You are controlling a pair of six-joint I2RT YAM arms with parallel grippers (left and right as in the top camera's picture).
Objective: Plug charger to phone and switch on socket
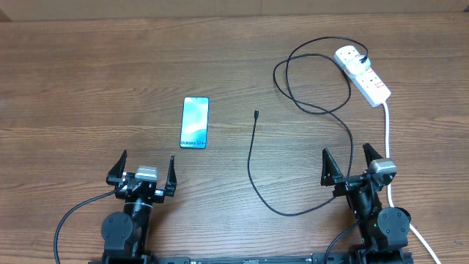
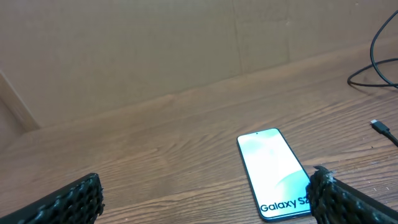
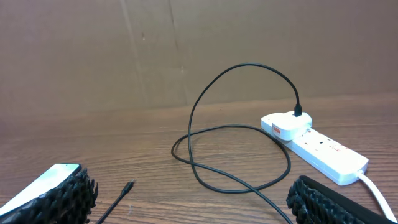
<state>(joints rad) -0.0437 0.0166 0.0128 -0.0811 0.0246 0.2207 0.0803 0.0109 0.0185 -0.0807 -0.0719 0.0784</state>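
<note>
The phone [image 1: 195, 122] lies flat on the wooden table, screen lit light blue, "Galaxy" text at its near end; it also shows in the left wrist view [image 2: 273, 171] and at the left edge of the right wrist view [image 3: 43, 183]. The charger cable [image 1: 253, 176] loops from a white adapter in the socket [image 1: 364, 73] down to its free connector tip [image 1: 256, 113], also seen in the right wrist view [image 3: 127, 186]. The socket shows in the right wrist view [image 3: 323, 149]. My left gripper [image 1: 144, 170] is open and empty, near the front edge. My right gripper [image 1: 354, 163] is open and empty.
The socket's thick white cord [image 1: 388, 147] runs down the right side past my right arm to the table's front edge. A cardboard wall [image 3: 186, 50] stands behind the table.
</note>
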